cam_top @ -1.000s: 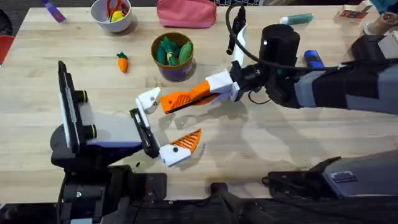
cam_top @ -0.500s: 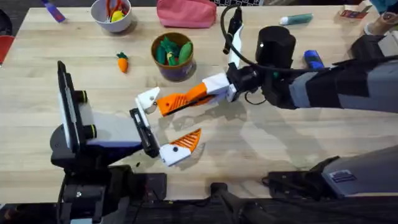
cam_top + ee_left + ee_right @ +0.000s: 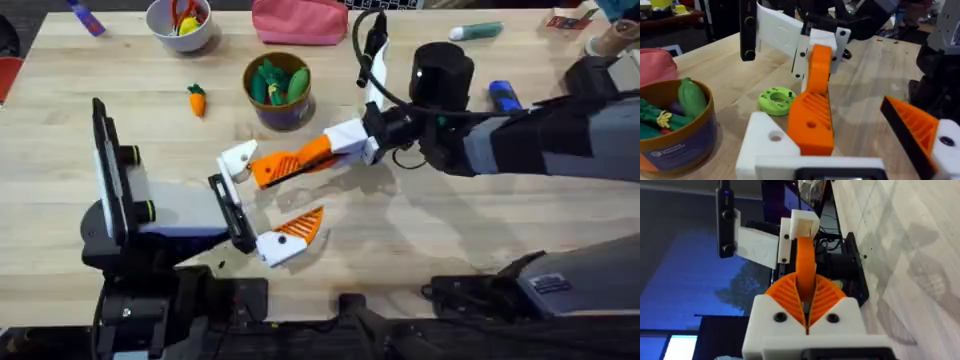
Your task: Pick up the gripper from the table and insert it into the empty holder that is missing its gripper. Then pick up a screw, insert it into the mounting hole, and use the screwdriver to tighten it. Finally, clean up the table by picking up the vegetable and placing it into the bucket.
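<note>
My right gripper (image 3: 345,142) is shut on the orange ribbed gripper (image 3: 290,160), holding it level above the table. The piece's free end rests against the white holder (image 3: 238,158) at the tip of one left finger. In the left wrist view the orange gripper (image 3: 815,117) lies alongside the holder (image 3: 767,142). My left gripper (image 3: 268,196) is open wide, and its other finger carries an orange pad (image 3: 302,227). The carrot (image 3: 197,100) lies left of the purple bucket (image 3: 278,92). Behind the right arm, the blue screwdriver (image 3: 503,95) shows in part.
Green toy vegetables fill the bucket. A green disc (image 3: 776,99) lies on the table under the right gripper. Along the far edge are a white bowl (image 3: 180,22), a pink pouch (image 3: 300,20) and a teal marker (image 3: 478,31).
My right gripper has shifted a little left with the orange gripper, bringing its end closer against the holder. The left arm has not moved.
</note>
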You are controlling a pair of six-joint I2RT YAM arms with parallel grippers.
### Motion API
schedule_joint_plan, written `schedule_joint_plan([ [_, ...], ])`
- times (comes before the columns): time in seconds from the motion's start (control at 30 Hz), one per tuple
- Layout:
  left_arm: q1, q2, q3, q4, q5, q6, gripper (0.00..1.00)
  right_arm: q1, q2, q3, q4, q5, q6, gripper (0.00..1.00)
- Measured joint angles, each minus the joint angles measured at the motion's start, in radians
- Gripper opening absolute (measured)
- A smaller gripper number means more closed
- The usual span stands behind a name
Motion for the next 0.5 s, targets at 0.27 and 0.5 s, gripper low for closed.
schedule_joint_plan([
  [0.27, 0.000, 0.000, 0.000, 0.000, 0.001, 0.000, 0.985, 0.002, 0.000, 0.000, 0.025, -0.001, 0.007, 0.008],
  [0.5, 0.000, 0.000, 0.000, 0.000, 0.001, 0.000, 0.985, 0.003, 0.000, 0.000, 0.026, 0.007, 0.014, 0.008],
])
